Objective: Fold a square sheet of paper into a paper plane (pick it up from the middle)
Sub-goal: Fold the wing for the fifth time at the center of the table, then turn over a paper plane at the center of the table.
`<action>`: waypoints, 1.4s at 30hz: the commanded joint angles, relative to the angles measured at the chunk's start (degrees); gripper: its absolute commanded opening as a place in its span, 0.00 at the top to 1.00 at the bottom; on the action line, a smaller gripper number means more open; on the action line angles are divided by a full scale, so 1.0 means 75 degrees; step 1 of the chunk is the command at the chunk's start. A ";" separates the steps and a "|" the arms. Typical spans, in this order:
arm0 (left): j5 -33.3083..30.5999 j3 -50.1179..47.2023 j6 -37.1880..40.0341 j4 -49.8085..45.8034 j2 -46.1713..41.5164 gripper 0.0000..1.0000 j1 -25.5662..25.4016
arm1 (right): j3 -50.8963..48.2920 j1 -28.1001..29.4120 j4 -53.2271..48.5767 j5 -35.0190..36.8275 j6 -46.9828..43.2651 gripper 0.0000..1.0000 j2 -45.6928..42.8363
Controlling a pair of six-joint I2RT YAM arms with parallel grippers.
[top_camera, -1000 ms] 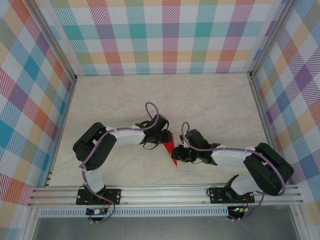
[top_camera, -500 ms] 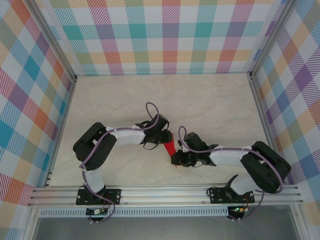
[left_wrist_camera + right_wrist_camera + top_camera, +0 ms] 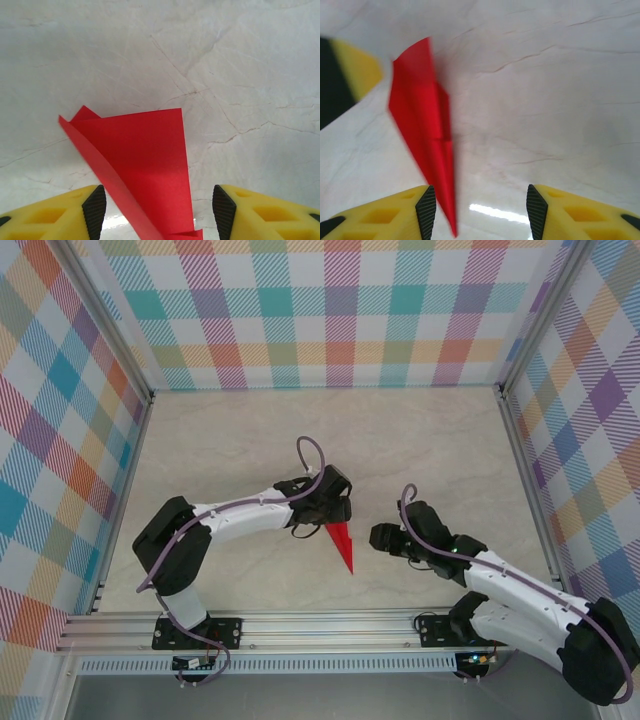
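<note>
The square sheet of paper, bright red, is folded into a slim pointed paper plane (image 3: 343,543) that lies flat on the marble table (image 3: 250,440) between the two arms, tip toward the near edge. My left gripper (image 3: 336,517) hovers over its wide end. In the left wrist view the left gripper (image 3: 159,212) is open, the plane (image 3: 145,165) lying between its pads without touching them. My right gripper (image 3: 377,537) stands a little to the plane's right. In the right wrist view the right gripper (image 3: 481,212) is open and empty, the plane (image 3: 427,140) beside its left pad (image 3: 426,210).
Plaid walls (image 3: 330,310) and aluminium posts close in the table at the back and sides. A metal rail (image 3: 320,625) carrying both arm bases runs along the near edge. The left gripper's yellow finger (image 3: 347,75) shows at the upper left of the right wrist view.
Both grippers have opened and let go of the red paper, which now lies on the table. The right arm has drawn back to the right, away from it.
</note>
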 commanded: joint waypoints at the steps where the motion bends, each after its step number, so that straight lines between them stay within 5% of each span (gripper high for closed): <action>1: -0.0783 0.0367 -0.0540 -0.1128 0.0045 0.38 -0.0396 | 0.0219 -0.0456 -0.0398 0.0069 -0.0104 0.47 0.0271; 10: -0.1218 0.0584 -0.1067 -0.1623 0.0349 0.40 -0.0656 | -0.0282 -0.0540 0.0839 -0.1130 0.0168 0.46 0.0807; 18: -0.0680 0.0665 -0.0888 -0.1357 0.0742 0.43 -0.0633 | -0.0321 -0.0539 0.1008 -0.1489 0.0144 0.44 0.0885; 33: -0.0694 -0.0225 -0.0911 -0.0820 0.0118 1.00 -0.0442 | -0.0268 -0.0534 0.1831 -0.2427 0.0024 0.43 0.1465; 42: -0.0390 -0.1027 -0.0642 -0.0126 -0.0433 1.00 -0.0237 | 0.0075 -0.0473 0.2462 -0.3183 -0.0150 0.42 0.2283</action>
